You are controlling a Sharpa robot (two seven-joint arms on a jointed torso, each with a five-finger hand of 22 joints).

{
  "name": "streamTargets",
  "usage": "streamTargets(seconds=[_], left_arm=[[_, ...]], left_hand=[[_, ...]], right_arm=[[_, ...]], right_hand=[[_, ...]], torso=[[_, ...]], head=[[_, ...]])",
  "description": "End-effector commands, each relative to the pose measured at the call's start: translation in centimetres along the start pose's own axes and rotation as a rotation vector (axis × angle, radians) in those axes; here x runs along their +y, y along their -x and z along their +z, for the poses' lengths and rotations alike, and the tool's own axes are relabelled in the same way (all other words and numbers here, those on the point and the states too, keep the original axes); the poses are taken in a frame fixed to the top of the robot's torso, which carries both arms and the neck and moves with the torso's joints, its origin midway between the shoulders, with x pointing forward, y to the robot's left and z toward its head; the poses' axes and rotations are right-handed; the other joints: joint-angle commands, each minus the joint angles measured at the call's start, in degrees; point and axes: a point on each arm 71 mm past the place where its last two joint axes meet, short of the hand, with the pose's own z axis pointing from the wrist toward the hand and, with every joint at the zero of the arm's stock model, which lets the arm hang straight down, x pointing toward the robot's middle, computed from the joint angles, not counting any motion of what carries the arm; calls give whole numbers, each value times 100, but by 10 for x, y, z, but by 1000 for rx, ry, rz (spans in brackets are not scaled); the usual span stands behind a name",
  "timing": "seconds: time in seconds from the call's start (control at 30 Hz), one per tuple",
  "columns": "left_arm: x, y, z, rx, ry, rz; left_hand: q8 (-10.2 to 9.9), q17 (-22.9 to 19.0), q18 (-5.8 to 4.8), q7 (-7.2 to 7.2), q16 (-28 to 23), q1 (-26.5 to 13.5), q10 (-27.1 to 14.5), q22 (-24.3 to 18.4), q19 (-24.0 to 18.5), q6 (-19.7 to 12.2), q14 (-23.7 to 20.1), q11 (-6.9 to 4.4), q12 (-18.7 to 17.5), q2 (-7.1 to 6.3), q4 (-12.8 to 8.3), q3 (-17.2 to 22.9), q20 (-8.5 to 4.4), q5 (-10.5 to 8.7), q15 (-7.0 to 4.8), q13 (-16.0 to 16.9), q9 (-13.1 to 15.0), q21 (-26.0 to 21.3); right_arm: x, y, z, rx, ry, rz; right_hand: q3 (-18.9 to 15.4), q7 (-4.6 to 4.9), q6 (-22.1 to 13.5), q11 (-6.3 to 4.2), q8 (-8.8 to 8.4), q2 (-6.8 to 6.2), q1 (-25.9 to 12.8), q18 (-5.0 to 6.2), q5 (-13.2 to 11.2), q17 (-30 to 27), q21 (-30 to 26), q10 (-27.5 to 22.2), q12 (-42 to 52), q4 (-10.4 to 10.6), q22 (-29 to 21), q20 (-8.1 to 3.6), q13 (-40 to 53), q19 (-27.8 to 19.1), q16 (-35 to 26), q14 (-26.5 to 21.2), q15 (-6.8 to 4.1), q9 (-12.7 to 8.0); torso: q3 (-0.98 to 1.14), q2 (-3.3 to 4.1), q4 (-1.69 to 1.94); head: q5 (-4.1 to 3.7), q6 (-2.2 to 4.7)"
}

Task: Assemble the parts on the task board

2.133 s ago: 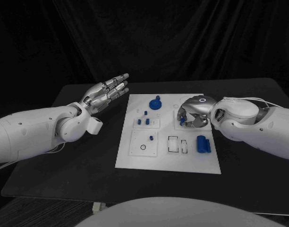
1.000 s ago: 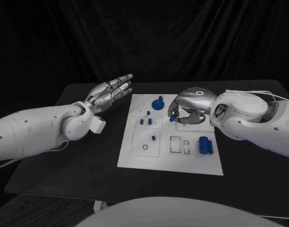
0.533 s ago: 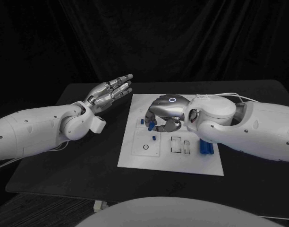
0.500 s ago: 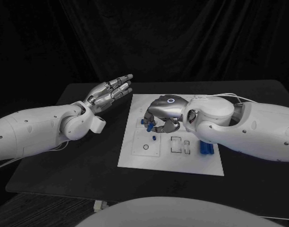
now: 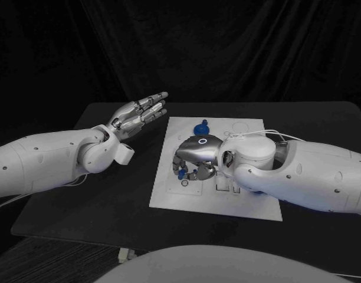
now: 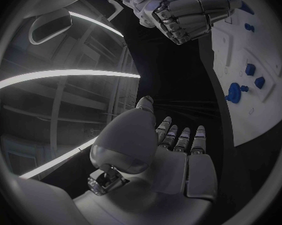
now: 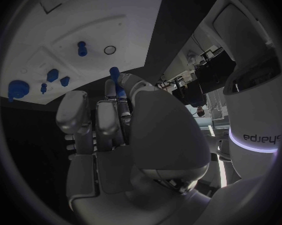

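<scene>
Task board (image 5: 168, 191): flat white plate with shallow recesses, centre of frame on matte black worktop (image 5: 78, 200). Right hand (image 5: 196, 159): silver, fingers curled, pinching a small blue peg (image 7: 115, 74) above the board's left-centre; contact with board unclear. Left hand (image 5: 138, 113): upper left, fingers straight, spread, empty. Round blue knob (image 5: 201, 127): board's top edge, partly hidden.

The right hand (image 5: 196, 160), which was over the task board's (image 5: 168, 199) far right part two seconds ago, has lifted a small blue part (image 7: 115, 78) in its fingertips and carried it leftward and nearer, above the board's near-left section.
</scene>
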Motion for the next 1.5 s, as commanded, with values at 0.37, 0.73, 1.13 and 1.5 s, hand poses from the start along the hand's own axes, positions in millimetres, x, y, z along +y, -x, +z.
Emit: streamTargets(seconds=[0.37, 0.73, 1.13, 1.5], left_arm=[[-1, -1, 1, 0, -21, -11], [-1, -2, 2, 6, -19, -15], [0, -3, 3, 12, -18, -19], [0, -2, 2, 11, -17, -19]], left_hand=[[32, -5, 37, 33, -21, 18, -13, -9, -6, 64, -2, 39, 25, -41, 40, 12, -22, 16, -26, 8, 11, -20], [34, -5, 34, 41, -21, 31, -14, -9, -6, 64, -2, 46, 17, -37, 33, 19, -11, 26, -13, 7, 10, -20], [36, -5, 31, 49, -21, 46, -15, -9, -6, 64, -2, 52, 14, -31, 24, 28, 0, 35, 2, 7, 9, -20], [36, -5, 31, 49, -21, 46, -15, -9, -6, 64, -2, 52, 14, -31, 24, 28, 0, 35, 2, 7, 9, -20]], right_arm=[[6, -11, 5, 66, 9, -81], [5, -15, 8, 86, 1, -82], [1, -19, 10, 73, -8, -76], [0, -26, 13, 66, -4, -99]], right_hand=[[8, 30, -65, 18, -46, 1, 47, -4, -19, -61, -65, 43, -56, -57, 796, 11, -8, -63, -55, -42, 38, 8], [19, 33, -70, 22, -55, 8, 53, 3, -13, -90, -101, 43, -69, -70, 787, 16, -12, -82, -74, -61, 43, 11], [22, 36, -70, 25, -58, 10, 52, 6, -7, -130, -120, 43, -75, -76, 782, 18, -14, -92, -96, -77, 46, 13], [28, 38, -69, 28, -64, 8, 53, 7, 10, -121, -127, 44, -83, -89, 781, 22, -16, -101, -95, -83, 49, 17]], torso=[[3, -2, -9], [-2, -6, -4], [2, -1, -5], [1, -4, -6]], head=[[24, 1], [-12, 1], [-30, 1], [-26, 1]])
